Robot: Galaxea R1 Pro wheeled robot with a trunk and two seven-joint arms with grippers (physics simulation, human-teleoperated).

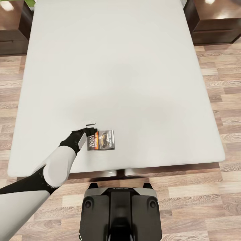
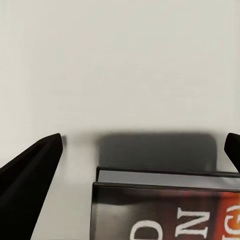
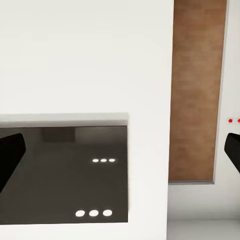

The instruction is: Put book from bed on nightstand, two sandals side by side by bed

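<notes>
Wood-plank floor [image 1: 221, 100] in mixed brown and grey tones surrounds the bed [image 1: 120, 73], a wide, plain, pale grey-white mattress with rounded corners resting on a dark brown frame. On the mattress, near its foot edge and left of centre, lies the book [image 1: 101, 140], a small thin paperback lying flat, its dark cover showing a photo, an orange band and white lettering.

From the left, the left arm reaches over the mattress, and the left gripper [image 1: 89, 128] sits at the book's far left corner. Seen from the left wrist, the book [image 2: 170, 210] lies by the two black fingers [image 2: 30, 175], which are spread wide apart, the left one off beside its left edge, and runs on past the right one; the book's top edge and its shadow fall across the smooth mattress.

At the head end stand two glossy dark brown nightstands, one on the left [image 1: 13, 26] and one on the right [image 1: 214, 23], both well apart from the book.

Seen from the right wrist, the right fingers [image 3: 10, 155] stand wide apart before a white wall, a glossy black panel [image 3: 65, 170] and a brown wood strip [image 3: 195, 90].
</notes>
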